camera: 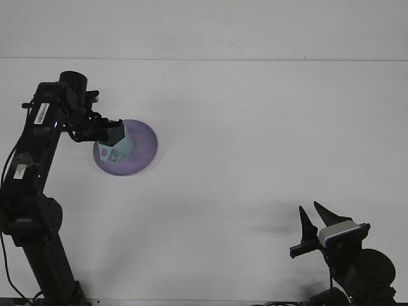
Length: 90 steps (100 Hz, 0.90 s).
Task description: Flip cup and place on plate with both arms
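Nearest, at 5 o'clock of frame: right gripper [313, 220], black fingers spread apart, empty, parked well away from everything. Bare white tabletop [255, 140] between. Farther out at 10 o'clock: left gripper [108, 132] clamped on pale green plastic cup [116, 144], cup over left part of round lilac plate [127, 148], wider end down, slightly tilted. Contact with plate not clear from this view. Likely placing step, near the end. To do well: lower straight down until base sits flat, level out tilt first, keep cup inside rim toward centre, spread fingers only once seated, lift off vertically to avoid tipping.
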Each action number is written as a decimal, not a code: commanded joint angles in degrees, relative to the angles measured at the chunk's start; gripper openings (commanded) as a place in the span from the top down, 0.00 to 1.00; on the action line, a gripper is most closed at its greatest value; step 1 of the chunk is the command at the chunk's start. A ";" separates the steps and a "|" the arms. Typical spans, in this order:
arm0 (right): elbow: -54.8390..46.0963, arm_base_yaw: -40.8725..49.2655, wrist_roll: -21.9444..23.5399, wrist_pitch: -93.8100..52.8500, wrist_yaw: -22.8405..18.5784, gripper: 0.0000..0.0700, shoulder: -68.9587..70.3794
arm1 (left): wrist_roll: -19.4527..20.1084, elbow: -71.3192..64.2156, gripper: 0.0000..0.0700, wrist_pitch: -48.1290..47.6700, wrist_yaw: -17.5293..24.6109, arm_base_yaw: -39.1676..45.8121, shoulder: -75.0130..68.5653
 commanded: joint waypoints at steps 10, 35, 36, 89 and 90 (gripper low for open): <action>0.35 0.07 0.79 0.35 -0.04 0.66 0.20 | 1.40 -1.62 0.98 4.13 -1.53 0.04 1.11; 0.35 0.07 0.83 0.33 -0.04 0.66 0.20 | 1.97 -1.62 0.98 4.44 -1.53 -0.02 2.03; 0.35 0.07 0.83 0.33 -0.04 0.66 0.20 | 1.97 -1.62 0.98 4.22 -1.53 0.02 2.16; 0.35 0.07 0.96 0.33 -0.07 0.66 0.20 | 2.01 -0.96 0.31 4.00 -1.46 -0.02 4.09; 0.35 0.07 0.96 0.33 -0.07 0.66 0.20 | 2.01 -0.87 0.29 3.96 -1.46 0.00 4.00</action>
